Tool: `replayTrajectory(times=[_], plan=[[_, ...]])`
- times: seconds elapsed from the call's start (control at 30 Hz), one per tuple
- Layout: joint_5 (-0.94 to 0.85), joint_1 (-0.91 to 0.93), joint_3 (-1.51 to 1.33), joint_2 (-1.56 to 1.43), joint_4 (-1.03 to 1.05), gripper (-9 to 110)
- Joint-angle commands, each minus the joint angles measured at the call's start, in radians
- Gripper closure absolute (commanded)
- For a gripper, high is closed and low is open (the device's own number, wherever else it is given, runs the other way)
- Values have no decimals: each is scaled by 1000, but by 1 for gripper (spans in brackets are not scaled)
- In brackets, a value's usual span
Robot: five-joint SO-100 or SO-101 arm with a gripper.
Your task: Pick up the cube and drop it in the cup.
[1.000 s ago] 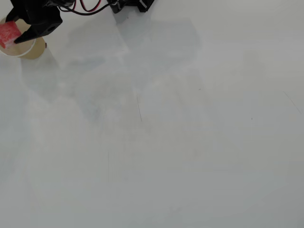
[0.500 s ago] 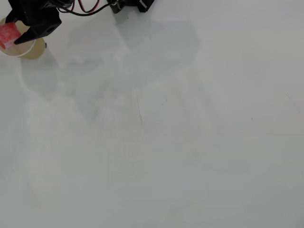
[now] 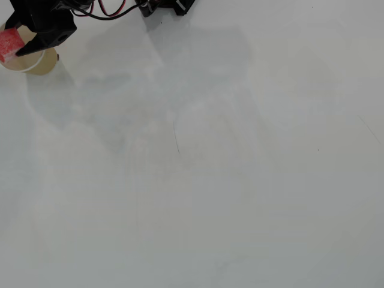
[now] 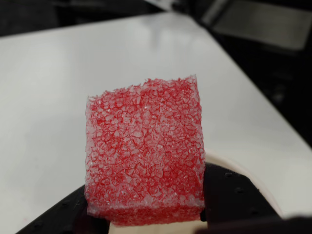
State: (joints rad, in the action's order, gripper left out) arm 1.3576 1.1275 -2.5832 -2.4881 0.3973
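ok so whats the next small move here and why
Probably open the hand and let go. In the overhead view the red block is gripped right over the paper cup, and the wrist view shows the cup's rim just behind and below the block, so it should drop in.

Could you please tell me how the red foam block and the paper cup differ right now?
The red speckled foam block is boxy and held in the pincer; the cream paper cup is round and stands on the table. The block looks smaller than the cup's mouth. Both sit at the overhead view's top-left corner.
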Motion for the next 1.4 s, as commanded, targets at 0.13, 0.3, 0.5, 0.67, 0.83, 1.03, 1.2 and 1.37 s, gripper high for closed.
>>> replayTrajectory(times=[0.13,0.3,0.5,0.67,0.83,1.03,1.2,1.37], plan=[[2,9,137,-25,-52,101],[2,8,137,-25,-52,101],[-6,9,123,-26,-63,101],[-9,9,104,-37,-106,95],[2,8,100,-38,-92,57],[2,11,100,-38,-91,47],[2,11,98,-38,-91,46],[2,11,98,-38,-89,46]])
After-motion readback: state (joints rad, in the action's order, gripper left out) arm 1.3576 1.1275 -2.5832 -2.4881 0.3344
